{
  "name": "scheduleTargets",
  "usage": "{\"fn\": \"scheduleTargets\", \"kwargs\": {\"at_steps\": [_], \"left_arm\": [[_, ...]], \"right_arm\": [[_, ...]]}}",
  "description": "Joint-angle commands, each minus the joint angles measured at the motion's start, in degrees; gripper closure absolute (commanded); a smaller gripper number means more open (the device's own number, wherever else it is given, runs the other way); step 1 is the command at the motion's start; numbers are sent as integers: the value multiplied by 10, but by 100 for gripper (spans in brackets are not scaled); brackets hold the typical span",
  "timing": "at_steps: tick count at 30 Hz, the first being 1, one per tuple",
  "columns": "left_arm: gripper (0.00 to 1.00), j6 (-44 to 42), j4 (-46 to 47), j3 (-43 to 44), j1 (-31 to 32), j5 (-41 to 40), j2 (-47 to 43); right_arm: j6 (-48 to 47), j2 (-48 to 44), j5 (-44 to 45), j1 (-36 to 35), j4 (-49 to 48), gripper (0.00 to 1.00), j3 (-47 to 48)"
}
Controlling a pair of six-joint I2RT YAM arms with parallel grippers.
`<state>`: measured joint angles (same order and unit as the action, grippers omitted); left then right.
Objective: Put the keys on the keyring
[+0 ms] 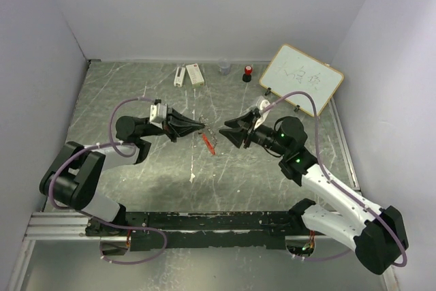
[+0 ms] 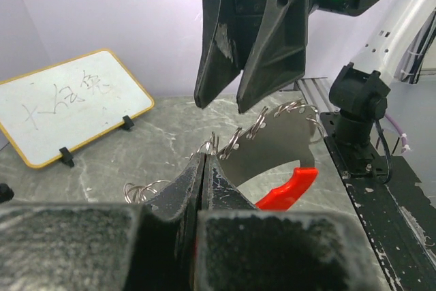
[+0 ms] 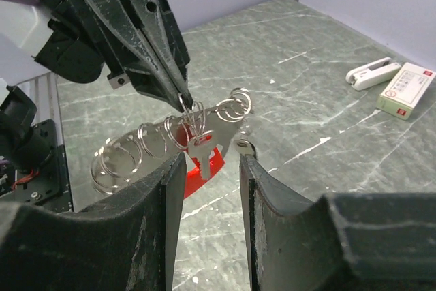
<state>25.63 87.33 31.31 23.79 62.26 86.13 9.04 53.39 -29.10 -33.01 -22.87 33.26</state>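
The keyring is a curved grey piece [image 2: 279, 142] carrying several silver rings, with a red fob [image 2: 289, 189] at its end. It hangs above the table's middle, where the fob [image 1: 208, 143] shows red. My left gripper [image 2: 204, 161] is shut on one of the rings [image 3: 193, 117], and its tip [image 3: 182, 102] pinches that ring from the left side. A small silver key [image 3: 202, 151] dangles from that ring. My right gripper [image 3: 210, 165] stands open just in front of the key, touching nothing. A second small silver piece [image 3: 243, 146] shows by its right fingertip.
A whiteboard [image 1: 301, 77] leans at the back right. Along the back wall lie a white clip-like object [image 1: 179, 75], a small white box [image 1: 195, 73], a clear cup [image 1: 224, 68] and a red-capped black cylinder [image 1: 248, 73]. A black rail [image 1: 204, 223] runs along the near edge.
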Motion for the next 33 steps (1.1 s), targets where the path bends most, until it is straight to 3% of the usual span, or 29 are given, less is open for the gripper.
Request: {"fn": "scheduleTargets", "kwargs": {"at_steps": [1,17,33], "left_arm": [[93,32,164,37,-2,22,7],[93,52,164,71,-1,35,12],[93,80,165,100,8,51,9]], "right_arm": [[6,18,-12,-19,-31,63,-3],[0,69,31,-104,-53,63,15],[11,135,43,-129,-91,63,54]]}}
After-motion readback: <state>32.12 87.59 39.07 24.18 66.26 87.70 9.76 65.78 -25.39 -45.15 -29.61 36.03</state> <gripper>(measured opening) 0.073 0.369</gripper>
